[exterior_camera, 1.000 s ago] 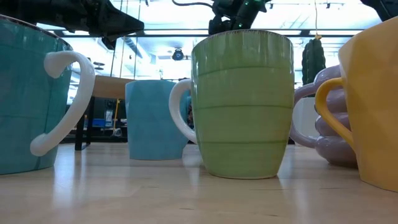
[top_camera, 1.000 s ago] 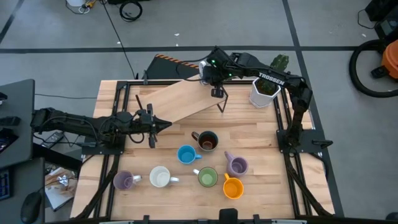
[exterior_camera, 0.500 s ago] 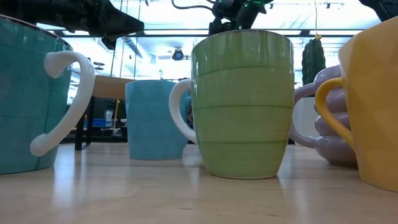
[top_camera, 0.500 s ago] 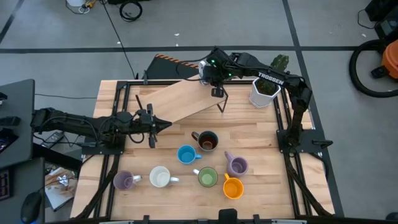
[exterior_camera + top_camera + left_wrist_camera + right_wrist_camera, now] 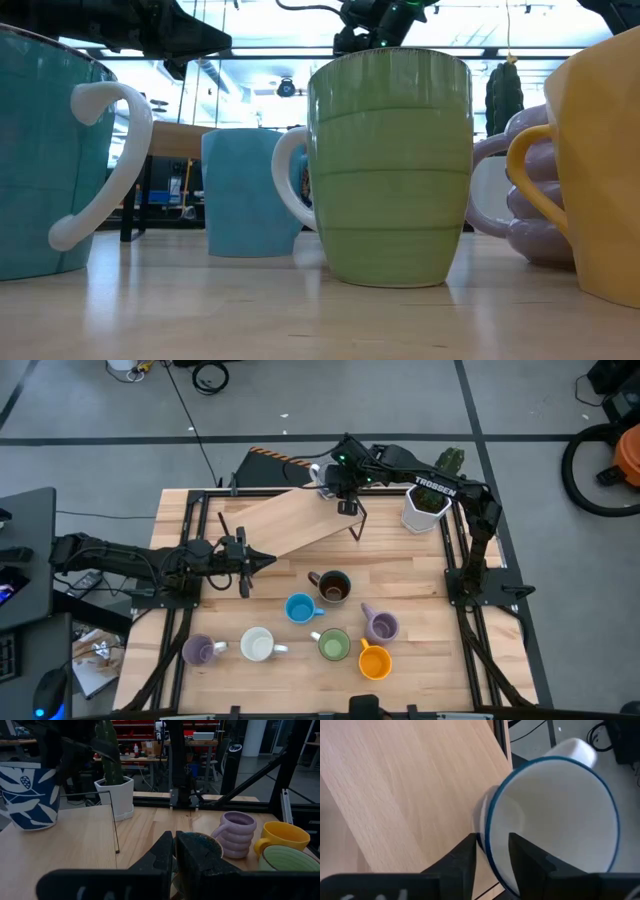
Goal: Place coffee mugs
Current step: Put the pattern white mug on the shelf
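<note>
A white mug with blue leaf print stands on a raised wooden shelf at the table's far side. My right gripper comes down on it and is opening at its rim. Seven mugs stand on the table's near half: dark brown, blue, green, purple, orange, white and a second purple. My left gripper is shut and hovers at the table's left, touching nothing. My right gripper is opening around the white mug's blue-edged rim, one finger inside the cup and one finger outside it. The fingers come from above, pointing down. The handle is on the side away from the fingers. The mug's base is on the shelf board.
A white hexagonal pot with a cactus stands at the far right, beside the shelf's thin black wire leg. Black frame rails run along the table's left and right edges. Bare wood lies between the shelf and the mug cluster.
My right gripper, with the white mug, has edged slightly toward the table's left on the shelf.
</note>
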Controlling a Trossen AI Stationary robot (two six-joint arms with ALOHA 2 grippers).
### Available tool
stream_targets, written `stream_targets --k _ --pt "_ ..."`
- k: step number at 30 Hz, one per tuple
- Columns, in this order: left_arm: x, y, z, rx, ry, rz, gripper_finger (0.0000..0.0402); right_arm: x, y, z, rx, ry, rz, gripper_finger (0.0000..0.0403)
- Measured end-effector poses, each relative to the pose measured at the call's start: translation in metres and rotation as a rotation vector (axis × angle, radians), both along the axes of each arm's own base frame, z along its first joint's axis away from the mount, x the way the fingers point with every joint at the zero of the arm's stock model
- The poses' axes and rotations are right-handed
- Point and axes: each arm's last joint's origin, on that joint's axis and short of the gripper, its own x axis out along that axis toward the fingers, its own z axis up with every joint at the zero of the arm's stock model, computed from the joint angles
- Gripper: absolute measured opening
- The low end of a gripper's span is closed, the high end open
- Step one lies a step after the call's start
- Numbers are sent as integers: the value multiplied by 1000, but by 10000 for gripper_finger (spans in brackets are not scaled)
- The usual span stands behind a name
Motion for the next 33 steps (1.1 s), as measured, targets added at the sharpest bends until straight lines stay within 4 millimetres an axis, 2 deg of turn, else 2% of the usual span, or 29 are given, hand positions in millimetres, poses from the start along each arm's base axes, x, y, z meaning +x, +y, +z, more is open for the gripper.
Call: stream_targets --k 16,25,28,33 --pt "0 0 0 0 0 0 27 7 2 5 -28 -74 5 150" --pt "0 0 0 0 0 0 27 8 2 18 -23 -140 -73 155" --pt "0 0 0 0 0 0 27 7 7 19 -26 -127 -60 151" --pt "0 0 0 -1 3 0 27 -1 14 34 -72 -146 -10 146"
